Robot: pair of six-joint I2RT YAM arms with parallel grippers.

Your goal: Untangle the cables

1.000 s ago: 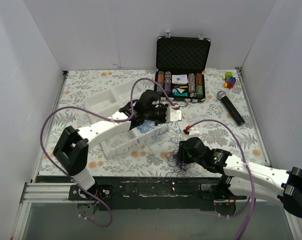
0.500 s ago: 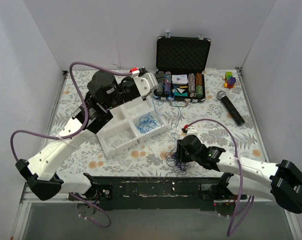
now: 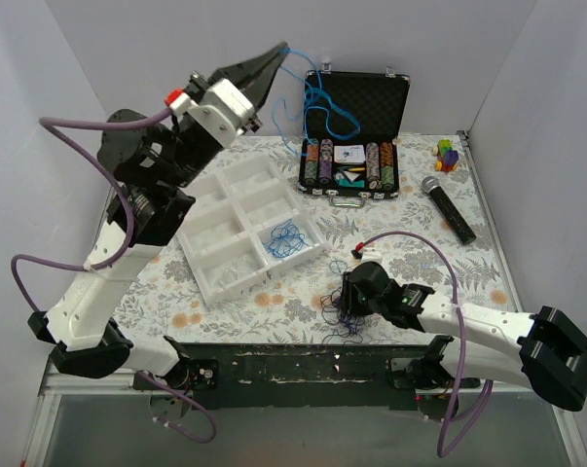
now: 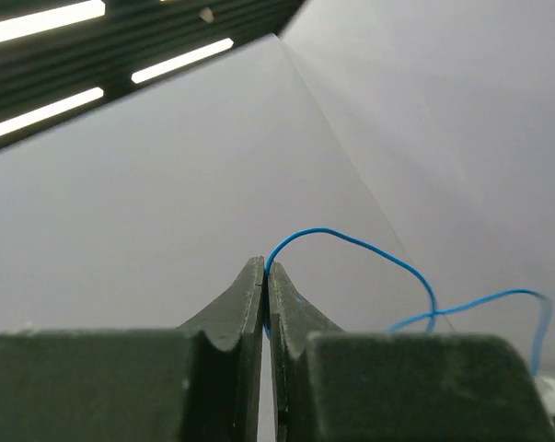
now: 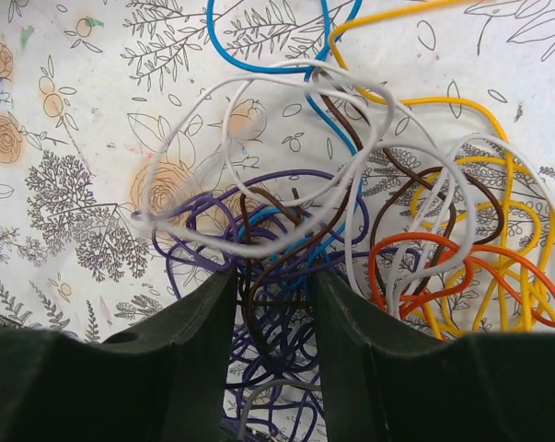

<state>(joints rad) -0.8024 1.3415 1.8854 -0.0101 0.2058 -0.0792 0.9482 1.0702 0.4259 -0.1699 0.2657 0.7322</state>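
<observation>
Currently pinching the blue cable point(image 4: 351, 238) in the closed left gripper point(image 3: 276, 53), high above the white tray point(image 3: 215, 238); straddling the tangle point(image 3: 334, 321), near-right of the tray, with the right gripper point(image 3: 344, 309) parted. Might slip loose if snagged.

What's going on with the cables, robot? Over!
Left jaws shut on blue cable, raised high. Right jaws apart, astride the tangle. No blocker seen. Over.
</observation>
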